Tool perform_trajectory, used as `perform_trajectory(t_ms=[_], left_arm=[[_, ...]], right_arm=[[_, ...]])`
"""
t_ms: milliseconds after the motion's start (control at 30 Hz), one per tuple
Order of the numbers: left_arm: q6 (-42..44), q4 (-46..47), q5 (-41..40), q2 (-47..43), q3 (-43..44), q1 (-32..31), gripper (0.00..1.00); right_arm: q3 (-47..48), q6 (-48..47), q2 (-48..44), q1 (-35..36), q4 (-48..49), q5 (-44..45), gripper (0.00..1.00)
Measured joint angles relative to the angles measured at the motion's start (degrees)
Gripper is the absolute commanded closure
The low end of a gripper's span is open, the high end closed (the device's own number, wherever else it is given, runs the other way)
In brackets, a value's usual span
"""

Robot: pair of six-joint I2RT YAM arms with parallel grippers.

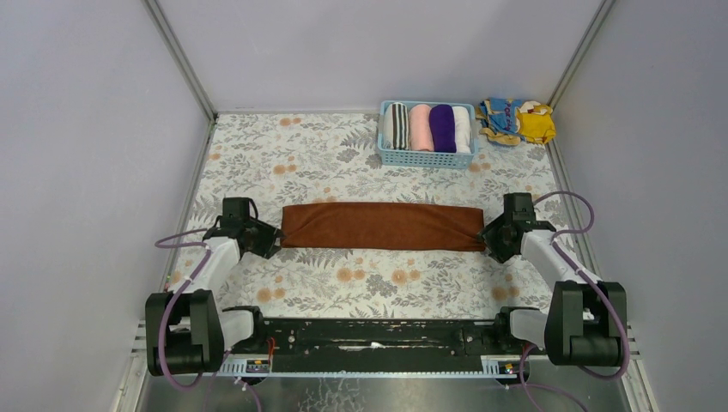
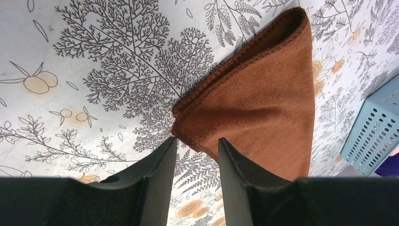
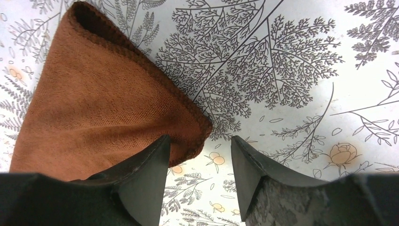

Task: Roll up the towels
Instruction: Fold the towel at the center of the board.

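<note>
Cloth like this is what we judge to be light, soft and limp. It has no stiffness to push against and will sag or unfold if lifted by one layer only.

The brown towel (image 1: 382, 227) lies folded into a long strip across the middle of the table (image 1: 343, 283), one end at each arm. The purple towel (image 1: 442, 127) already sits rolled in the basket (image 1: 425, 159).

The left gripper (image 2: 196, 140) has its jaws apart, with the towel's near corner just at the mouth of the gap and nothing pinched. The right gripper (image 3: 198, 137) is also spread. The opposite corner lies against its inner finger, and bare table shows through the gap.

We would take hold at a corner of one short end and catch all the folded layers together. The terry nap should give grip enough, so slipping worries us less than the layers sliding apart as the roll starts.
</note>
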Motion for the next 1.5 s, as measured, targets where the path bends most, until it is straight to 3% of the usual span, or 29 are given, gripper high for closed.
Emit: perform_trajectory(t_ms=[333, 833, 1267, 1500], left_arm=[[0.68, 0.00, -0.66, -0.66, 0.00, 0.00, 0.64], [0.81, 0.04, -0.74, -0.63, -0.37, 0.00, 0.63], [0.42, 0.04, -0.74, -0.22, -0.50, 0.00, 0.55], [-0.50, 0.04, -0.76, -0.09, -0.50, 0.00, 0.55]], right_arm=[[-1.64, 0.04, -1.01, 0.00, 0.74, -0.24, 0.62], [-4.90, 2.69, -2.32, 0.00, 3.39, -0.35, 0.69], [-5.75, 3.54, -3.52, 0.00, 4.83, 1.27, 1.00], [-5.84, 3.28, -4.22, 0.00, 5.88, 1.07, 1.00]])
